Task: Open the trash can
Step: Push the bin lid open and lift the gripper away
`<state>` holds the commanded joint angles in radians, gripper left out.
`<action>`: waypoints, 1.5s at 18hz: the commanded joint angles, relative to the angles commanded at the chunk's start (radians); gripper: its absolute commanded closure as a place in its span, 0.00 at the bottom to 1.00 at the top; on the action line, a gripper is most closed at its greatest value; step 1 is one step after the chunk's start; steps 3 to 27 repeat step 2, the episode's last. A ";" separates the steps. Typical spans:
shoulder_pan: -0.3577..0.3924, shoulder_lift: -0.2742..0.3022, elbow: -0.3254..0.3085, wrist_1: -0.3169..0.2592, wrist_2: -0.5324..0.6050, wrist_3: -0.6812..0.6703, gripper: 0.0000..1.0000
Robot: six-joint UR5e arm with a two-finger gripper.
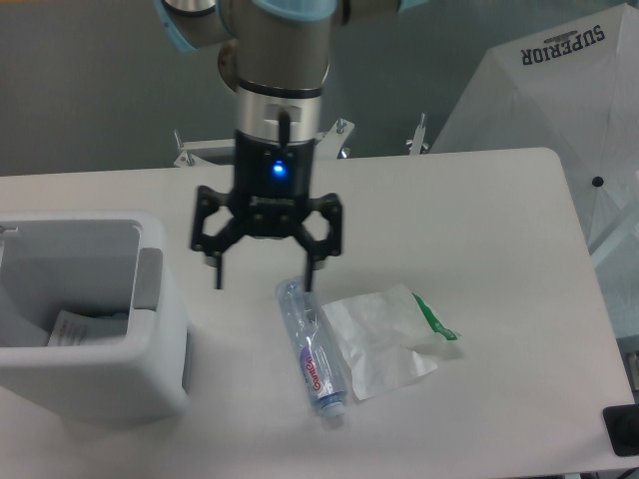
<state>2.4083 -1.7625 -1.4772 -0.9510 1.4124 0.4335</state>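
The bench (469, 200) is a pale, matte slab with a rounded corner at about 2 o'clock, set against a grey wall. Beyond that corner stands a white umbrella-like reflector (559, 90) printed with the word SUPERIOR, and a small dark object (624, 431) sits at the bench edge near 4 o'clock.

The trash can (95, 369) stands at 8 o'clock, a boxy light-grey bin with rounded corners; its top is open, the inside is in plain view, and a darker grey tab shows on its right wall. Inside lies some crumpled paper (72, 327).

Just right of centre, toward 5 o'clock, a crushed clear plastic bottle (315, 359) lies on its side, touching a transparent wrapper (384, 339) with a green edge.

The gripper (266, 279) hangs above the bench at centre, jaws apart and holding nothing, a blue light glowing on its body.
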 joint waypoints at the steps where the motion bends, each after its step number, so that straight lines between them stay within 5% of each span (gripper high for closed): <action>1: 0.003 -0.003 0.000 -0.002 0.029 0.052 0.00; 27: 0.012 -0.006 -0.005 -0.003 0.048 0.091 0.00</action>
